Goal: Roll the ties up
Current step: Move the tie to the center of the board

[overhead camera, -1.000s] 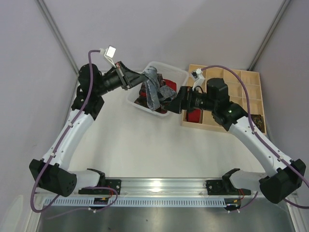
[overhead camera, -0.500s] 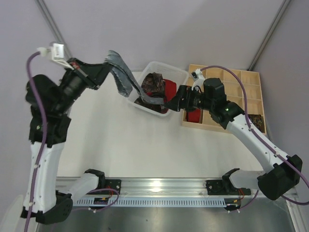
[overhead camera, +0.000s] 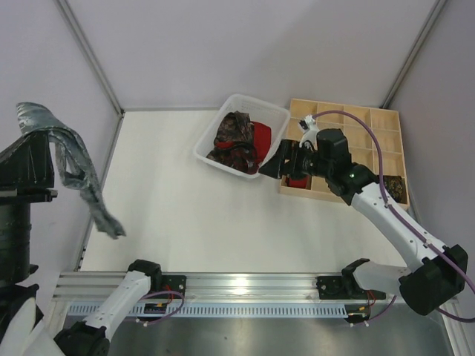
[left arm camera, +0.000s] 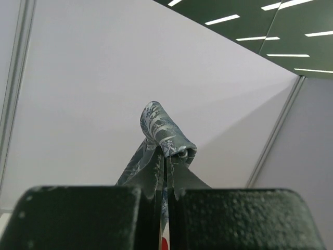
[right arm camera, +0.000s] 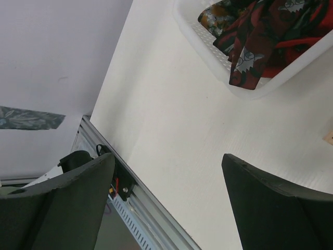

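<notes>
My left gripper (overhead camera: 43,137) is raised high at the far left and is shut on the grey patterned tie (overhead camera: 78,174). The tie hangs free from the gripper above the table's left edge. In the left wrist view the jaws (left arm camera: 166,164) pinch a fold of this tie (left arm camera: 164,133). A dark paisley tie (overhead camera: 234,133) and a red tie (overhead camera: 261,137) lie in the white basket (overhead camera: 263,104). My right gripper (overhead camera: 269,167) is open and empty beside the basket's near right corner. The right wrist view shows the gripper (right arm camera: 169,179) over bare table, with the paisley tie (right arm camera: 255,52) spilling over the basket wall (right arm camera: 208,44).
A wooden grid tray (overhead camera: 386,122) stands right of the basket. It holds a red roll (overhead camera: 298,180) and a dark roll (overhead camera: 395,184). A metal rail (overhead camera: 245,285) runs along the near edge. Grey walls close in on the left and right.
My left arm has swung up and to the left, pulling the grey tie fully out of the basket. My right gripper has shifted slightly right and stays open.
</notes>
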You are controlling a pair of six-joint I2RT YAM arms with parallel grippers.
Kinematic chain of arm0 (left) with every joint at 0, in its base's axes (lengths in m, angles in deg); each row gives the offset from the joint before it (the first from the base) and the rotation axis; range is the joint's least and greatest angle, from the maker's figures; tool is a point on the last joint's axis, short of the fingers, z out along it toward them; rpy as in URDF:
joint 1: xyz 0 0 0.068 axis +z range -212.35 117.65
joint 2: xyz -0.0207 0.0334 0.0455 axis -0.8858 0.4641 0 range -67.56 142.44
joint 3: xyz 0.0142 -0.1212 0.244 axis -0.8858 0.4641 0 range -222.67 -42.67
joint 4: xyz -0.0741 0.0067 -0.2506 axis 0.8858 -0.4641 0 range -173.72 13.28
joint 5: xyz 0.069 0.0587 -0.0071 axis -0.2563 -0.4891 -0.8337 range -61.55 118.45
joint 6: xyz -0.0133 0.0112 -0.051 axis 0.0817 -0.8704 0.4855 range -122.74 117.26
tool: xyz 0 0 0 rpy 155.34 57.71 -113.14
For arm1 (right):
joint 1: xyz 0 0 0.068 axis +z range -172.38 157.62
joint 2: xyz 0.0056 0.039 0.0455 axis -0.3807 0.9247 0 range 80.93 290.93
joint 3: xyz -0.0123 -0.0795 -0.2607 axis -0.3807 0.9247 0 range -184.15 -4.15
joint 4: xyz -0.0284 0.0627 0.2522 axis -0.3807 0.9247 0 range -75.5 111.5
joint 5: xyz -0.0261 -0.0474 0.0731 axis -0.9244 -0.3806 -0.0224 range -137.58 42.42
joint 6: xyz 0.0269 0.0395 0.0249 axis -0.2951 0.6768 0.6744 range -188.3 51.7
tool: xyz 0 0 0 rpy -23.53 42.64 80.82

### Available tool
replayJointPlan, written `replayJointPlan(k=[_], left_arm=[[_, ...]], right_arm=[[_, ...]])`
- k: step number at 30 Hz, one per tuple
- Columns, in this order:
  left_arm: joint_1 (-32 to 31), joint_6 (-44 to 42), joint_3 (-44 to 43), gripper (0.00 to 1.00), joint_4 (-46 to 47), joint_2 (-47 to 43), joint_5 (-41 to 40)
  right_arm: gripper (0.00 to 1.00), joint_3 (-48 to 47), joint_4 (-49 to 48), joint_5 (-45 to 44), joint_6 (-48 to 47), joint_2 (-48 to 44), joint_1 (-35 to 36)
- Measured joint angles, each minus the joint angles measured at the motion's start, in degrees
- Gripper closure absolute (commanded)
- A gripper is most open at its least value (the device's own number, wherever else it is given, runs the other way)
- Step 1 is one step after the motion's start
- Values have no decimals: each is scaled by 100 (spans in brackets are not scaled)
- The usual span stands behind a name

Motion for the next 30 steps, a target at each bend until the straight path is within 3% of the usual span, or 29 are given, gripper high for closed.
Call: replayJointPlan(k=[5,12,15,18,22,25,30], left_arm=[[9,243,588,100,-85,0,562],[-201,1099,4170,100,-306,212,1843],[-1126,1478,5512,99,-492,435,1639],[-2249,1915,6310,99,-337,382,1556],[-3324,2345,6553,99,140,811,1198],[-4033,2527,6437,100,461,1692,828],[-4597,2562,6011,100,654,3080,520]], right_arm=[[8,299,-2,48,2,-227,-90],[7,645,94,76,4,-664,-389],[7,763,144,79,2,-898,-505],[7,892,199,85,2,-1091,-605],[7,1043,262,116,7,-1189,-708],[6,1123,356,116,2,-1222,-748],[5,1185,575,111,-92,-1397,-885]])
